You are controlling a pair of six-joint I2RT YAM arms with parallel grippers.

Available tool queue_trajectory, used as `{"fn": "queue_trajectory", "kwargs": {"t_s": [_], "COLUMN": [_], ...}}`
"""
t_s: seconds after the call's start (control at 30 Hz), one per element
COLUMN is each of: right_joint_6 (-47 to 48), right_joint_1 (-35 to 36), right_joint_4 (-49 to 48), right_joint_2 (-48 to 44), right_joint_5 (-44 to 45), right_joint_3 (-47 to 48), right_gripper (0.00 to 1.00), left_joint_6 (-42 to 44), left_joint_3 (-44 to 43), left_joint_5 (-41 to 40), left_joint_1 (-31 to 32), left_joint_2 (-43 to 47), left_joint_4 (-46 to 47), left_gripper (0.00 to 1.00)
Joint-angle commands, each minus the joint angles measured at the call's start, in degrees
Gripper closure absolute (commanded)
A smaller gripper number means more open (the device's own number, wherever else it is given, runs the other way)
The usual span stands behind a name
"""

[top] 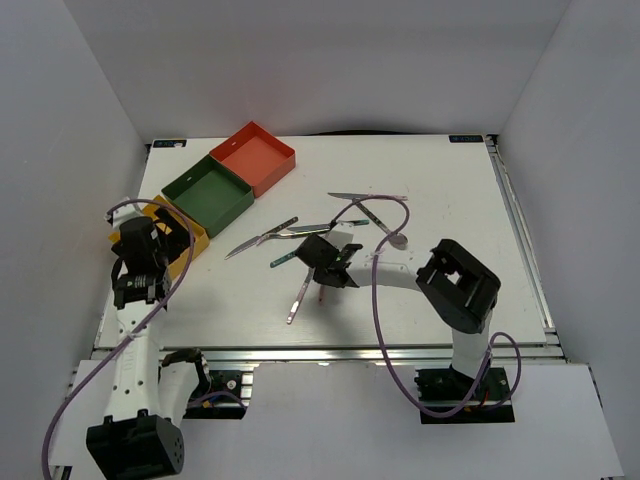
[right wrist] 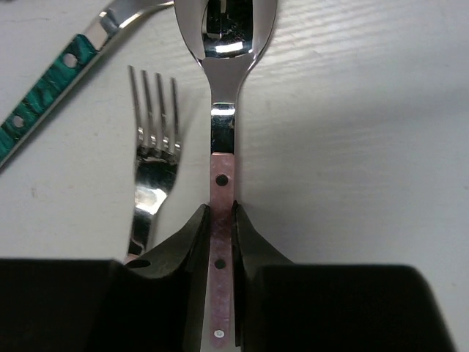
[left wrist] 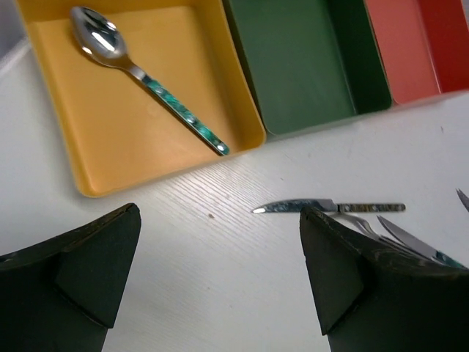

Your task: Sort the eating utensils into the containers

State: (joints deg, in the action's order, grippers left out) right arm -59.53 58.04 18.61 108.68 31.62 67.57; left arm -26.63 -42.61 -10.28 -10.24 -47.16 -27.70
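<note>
My right gripper (right wrist: 221, 227) is shut on the pink handle of a spoon (right wrist: 222, 103) that lies on the white table; it shows mid-table in the top view (top: 330, 265). A silver fork (right wrist: 154, 161) lies just left of the spoon, and a teal-handled utensil (right wrist: 44, 110) lies further left. My left gripper (left wrist: 220, 271) is open and empty over bare table, just in front of the yellow tray (left wrist: 110, 176), which holds a teal-handled spoon (left wrist: 146, 77). The dark green tray (left wrist: 293, 66) and red-orange tray (left wrist: 410, 51) stand to its right, with no utensils in the parts I see.
Loose utensils lie mid-table: a knife (top: 262, 237), a fork (top: 300, 295), another knife (top: 366, 196) and a spoon (top: 385, 228). A purple cable (top: 378, 290) loops over the table by the right arm. White walls enclose the table on three sides.
</note>
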Motion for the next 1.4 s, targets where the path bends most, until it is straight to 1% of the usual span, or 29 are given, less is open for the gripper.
{"fn": "queue_trajectory", "kwargs": {"t_s": [0.0,0.13,0.17,0.23,0.27,0.3,0.33,0.37,0.4,0.43,0.47,0.6,0.67,0.73,0.77,0.87,0.9,0.97,1.0,1.03,1.07,1.1,1.13,1.17,1.2,1.23,1.3,1.33,1.37], "right_joint_6": [-2.0,-0.43,2.81,7.29,16.72,21.34,25.47,28.56,31.55,32.19,32.28,33.07,34.21,34.65,35.09,35.36,35.27,33.7,33.17,32.64,32.02,30.54,29.91,29.21,27.9,27.19,27.01,27.27,27.62], "right_joint_1": [-0.74,-0.65,-0.39,0.05,0.32,0.41,0.58,1.37,1.89,2.34,2.77,3.74,5.15,5.76,6.2,6.47,6.47,6.12,5.86,5.07,4.72,4.28,3.06,2.52,1.65,-0.28,-2.05,-3.27,-3.55], "right_joint_4": [3.35,8.46,8.11,6.02,-2.01,-6.44,-10.48,-14.01,-19.78,-22.36,-24.04,-25.82,-24.59,-24.67,-24.5,-22.05,-21.69,-19.59,-18.8,-18.7,-16.87,-15.29,-14.14,-12.82,-10.03,-8.43,-6.58,-6.14,-5.96], "right_joint_2": [-2.76,-9.35,-12.93,-16.47,-19.88,-21.39,-22.8,-25.95,-27.72,-29.39,-32.28,-34.42,-34.24,-34.42,-34.07,-32.31,-31.96,-31.17,-30.9,-30.81,-30.9,-31.16,-31.51,-32.56,-33.18,-33.79,-35.99,-37.56,-38.36], "right_joint_5": [0.36,4.5,4.59,3.38,-3.6,-8.97,-13.73,-20.3,-21.41,-22.12,-22.91,-26.07,-25.56,-25.37,-25.38,-24.5,-23.1,-20.99,-19.85,-19.58,-19.05,-17.31,-16.33,-14.06,-12.91,-11.94,-11.49,-12.01,-12.63], "right_joint_3": [-5.07,-4.99,-5.08,-5.95,-7.0,-8.23,-10.68,-12.01,-13.5,-16.39,-17.38,-16.78,-14.93,-14.14,-12.92,-10.8,-10.01,-9.22,-8.6,-8.42,-8.42,-8.68,-8.86,-9.03,-9.38,-9.91,-10.88,-12.01,-12.46], "right_gripper": [1.0,1.0,1.0,1.0,1.0,1.0,1.0,1.0,1.0,1.0,1.0,1.0,1.0,1.0,1.0,1.0,1.0,1.0,0.92,0.56,0.4,0.31,0.17,0.11,0.11,0.11,0.11,0.11,0.11], "left_joint_6": [-0.7,-6.22,-9.11,-12.11,-15.17,-16.77,-18.18,-19.84,-20.38,-20.48,-20.91,-21.71,-22.4,-22.67,-22.93,-22.85,-22.68,-22.41,-22.67,-22.85,-23.46,-23.81,-24.25,-24.34,-24.08,-23.65,-20.93,-18.91,-18.02], "left_joint_3": [-0.54,2.34,3.05,4.98,5.51,5.96,6.31,5.88,5.44,4.91,3.95,3.06,3.15,3.24,3.41,3.76,3.5,1.92,1.39,0.43,-0.01,-0.54,-2.11,-3.26,-4.57,-6.07,-10.81,-12.57,-15.89], "left_joint_5": [5.35,13.85,14.67,17.03,18.27,19.67,21.08,21.44,21.01,20.48,18.74,15.91,15.82,15.47,15.38,15.82,15.39,11.54,8.47,3.65,1.78,0.54,-0.69,-1.31,-1.67,-2.1,-5.7,-7.37,-9.38], "left_joint_1": [2.41,8.03,12.83,19.6,21.82,24.1,28.39,30.35,32.28,35.35,36.51,39.24,39.33,39.33,39.33,39.33,39.33,39.24,39.24,38.72,38.02,34.88,32.24,29.34,25.83,18.49,11.86,5.56,3.15], "left_joint_2": [-2.14,-2.07,-1.71,-1.8,-2.06,-2.85,-4.77,-5.92,-7.15,-9.16,-9.88,-12.78,-13.66,-14.98,-15.24,-15.6,-15.34,-14.81,-14.28,-12.8,-12.09,-11.39,-10.42,-10.15,-10.15,-10.32,-12.25,-13.74,-17.67], "left_joint_4": [1.34,5.8,7.3,12.83,15.03,20.44,23.02,24.44,26.02,26.56,26.74,26.73,27.09,26.91,27.0,27.26,27.18,24.73,21.32,19.81,18.31,15.34,13.57,8.77,6.54,4.43,0.05,-1.11,-2.86], "left_gripper": [0.02,0.02,0.02,0.02,0.02,0.02,0.02,0.02,0.02,0.02,0.02,0.02,0.05,0.12,0.15,0.66,0.97,1.0,1.0,1.0,1.0,1.0,1.0,1.0,1.0,1.0,1.0,1.0,1.0]}}
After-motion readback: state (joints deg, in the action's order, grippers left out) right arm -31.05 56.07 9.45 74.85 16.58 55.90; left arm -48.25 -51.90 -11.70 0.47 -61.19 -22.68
